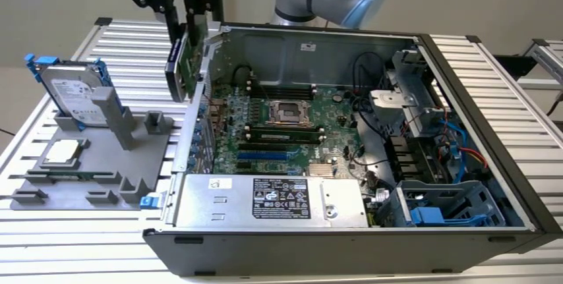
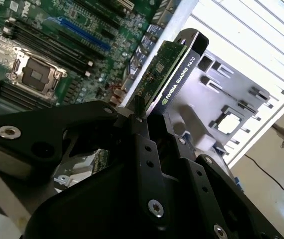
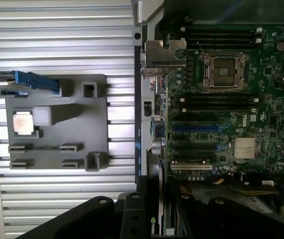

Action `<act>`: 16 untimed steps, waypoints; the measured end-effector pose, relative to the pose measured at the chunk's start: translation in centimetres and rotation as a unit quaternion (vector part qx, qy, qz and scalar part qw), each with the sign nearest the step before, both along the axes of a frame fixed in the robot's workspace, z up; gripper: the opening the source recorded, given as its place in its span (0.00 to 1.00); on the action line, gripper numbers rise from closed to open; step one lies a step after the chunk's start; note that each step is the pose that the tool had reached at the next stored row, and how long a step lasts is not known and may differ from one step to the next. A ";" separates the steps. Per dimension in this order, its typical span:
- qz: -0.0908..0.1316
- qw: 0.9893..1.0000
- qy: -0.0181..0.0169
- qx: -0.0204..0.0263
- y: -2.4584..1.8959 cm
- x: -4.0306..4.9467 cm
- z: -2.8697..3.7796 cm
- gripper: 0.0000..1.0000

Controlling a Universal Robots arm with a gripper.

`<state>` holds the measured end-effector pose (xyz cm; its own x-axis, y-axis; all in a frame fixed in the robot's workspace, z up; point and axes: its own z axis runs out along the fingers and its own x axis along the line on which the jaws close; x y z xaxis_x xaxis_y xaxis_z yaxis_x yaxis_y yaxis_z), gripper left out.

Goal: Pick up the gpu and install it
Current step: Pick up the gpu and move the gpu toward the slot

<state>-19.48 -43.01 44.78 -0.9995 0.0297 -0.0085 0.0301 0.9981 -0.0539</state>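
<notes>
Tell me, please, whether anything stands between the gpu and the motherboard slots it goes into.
Nothing visible lies on the slots. The gripper holds the gpu roughly above the case wall at the exterior view's left, so that wall sits just beneath it.

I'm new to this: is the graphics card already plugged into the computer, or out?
Out. The gripper holds the gpu on edge over the case wall; the motherboard slots are empty.
</notes>
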 end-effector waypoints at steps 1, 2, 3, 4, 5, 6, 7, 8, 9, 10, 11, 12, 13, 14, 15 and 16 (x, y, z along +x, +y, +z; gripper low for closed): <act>0.000 1.000 0.000 0.000 0.00 0.18 0.00 0.00; 0.000 1.000 0.000 0.000 0.00 0.36 0.00 0.00; 0.000 1.000 0.000 0.000 0.00 0.54 0.00 0.00; 0.000 1.000 0.000 0.000 0.00 0.72 0.00 0.00; 0.000 1.000 0.000 0.000 0.00 0.89 0.00 0.00; 0.000 1.000 0.000 0.000 0.00 1.07 0.00 0.00; 0.000 1.000 0.000 0.000 0.00 1.27 0.00 0.00; 0.000 1.000 0.000 0.000 0.00 1.44 0.00 0.00; 0.000 1.000 0.000 0.000 0.00 1.63 0.00 0.00; 0.000 1.000 0.000 0.000 0.00 1.81 0.00 0.00; 0.000 1.000 0.000 0.000 0.00 1.99 0.00 0.00; 0.000 1.000 0.000 0.000 0.00 2.17 0.00 0.00; 0.000 1.000 0.000 0.000 0.00 2.37 0.00 0.00; 0.000 1.000 0.000 0.000 0.00 2.56 0.00 0.00; 0.000 1.000 0.000 0.000 0.00 2.75 0.00 0.00; 0.000 1.000 0.000 0.000 0.00 2.94 0.00 0.00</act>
<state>-16.54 -43.01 44.78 -0.9995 0.0297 -0.0085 0.0301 0.9981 -0.0539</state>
